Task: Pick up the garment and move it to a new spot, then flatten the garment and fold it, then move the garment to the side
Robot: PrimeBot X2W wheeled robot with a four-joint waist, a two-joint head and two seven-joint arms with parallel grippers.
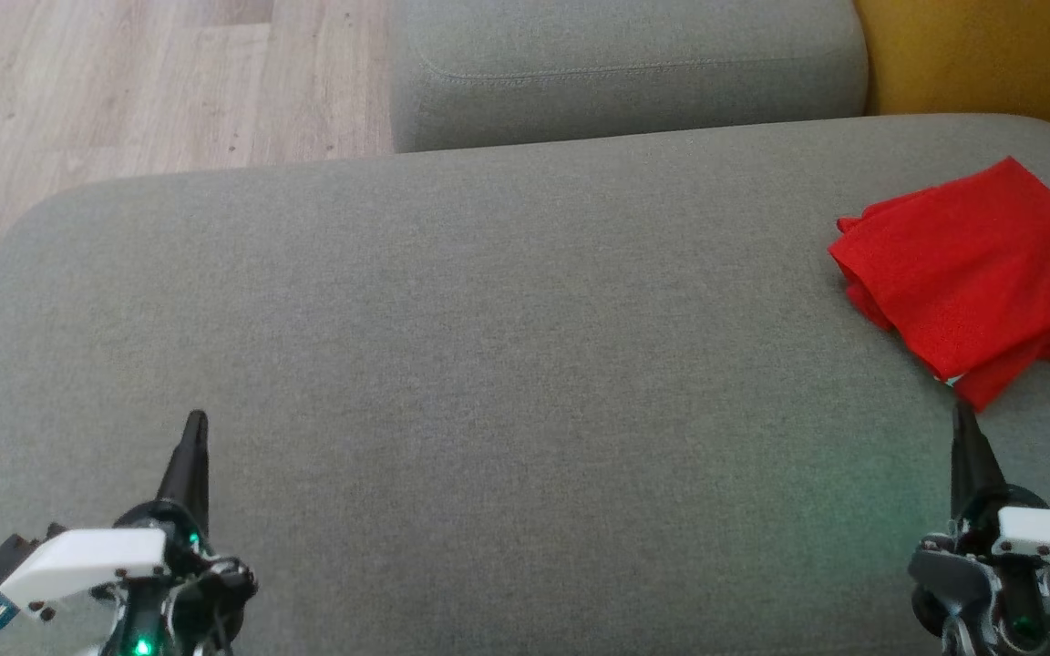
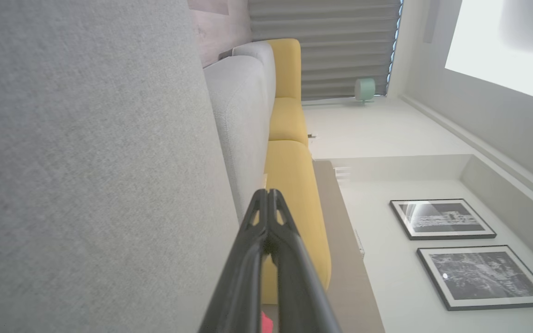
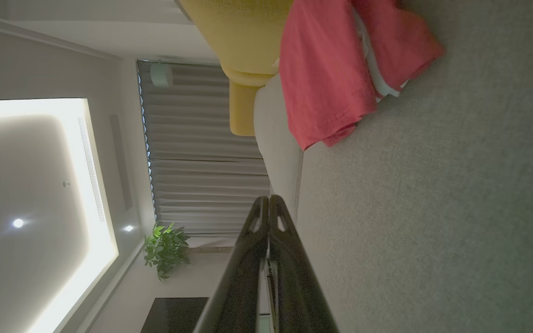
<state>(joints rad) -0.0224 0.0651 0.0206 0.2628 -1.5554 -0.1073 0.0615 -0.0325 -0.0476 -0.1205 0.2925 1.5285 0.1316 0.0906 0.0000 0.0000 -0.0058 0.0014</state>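
Note:
The garment [image 1: 981, 278] is red and lies folded in a compact bundle at the right edge of the grey sofa cushion [image 1: 488, 346]; it runs off the head view's right side. A bit of white lining shows between its layers in the right wrist view, garment [image 3: 331, 78]. My right gripper [image 1: 961, 415] hovers just below the garment's near corner, fingers shut and empty, right gripper [image 3: 269, 199]. My left gripper [image 1: 197, 421] is at the lower left over bare cushion, far from the garment, shut and empty, left gripper [image 2: 266, 192].
A second grey cushion [image 1: 625, 64] lies beyond the first. Wooden floor [image 1: 124, 82] is at the upper left past the cushion's rounded edge. A yellow cushion [image 1: 990, 50] stands at the upper right behind the garment.

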